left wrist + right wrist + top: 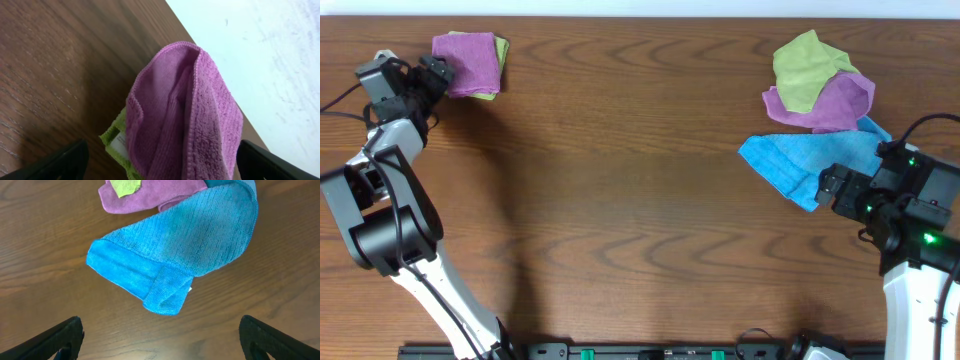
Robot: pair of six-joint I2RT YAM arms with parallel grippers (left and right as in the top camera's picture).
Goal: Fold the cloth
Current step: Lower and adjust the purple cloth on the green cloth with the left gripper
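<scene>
We see a blue cloth (175, 250), limp and light, rumpled on the counter (50, 230); left end effector (162, 150) and right end effector (160, 327) gape open. We'd pinch its corner (167, 300).

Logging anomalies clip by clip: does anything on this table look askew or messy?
Yes. In the far-left stack, the folded purple cloth gapes open along its fold and sits off-square on the green cloth beneath it. At right, the blue cloth lies loose, with one corner rolled over on itself.

A folded purple cloth (185, 115) lies on a green cloth (112, 142) at lower centre, with gripper fingers (55, 162) spread wide at both bottom corners.
</scene>
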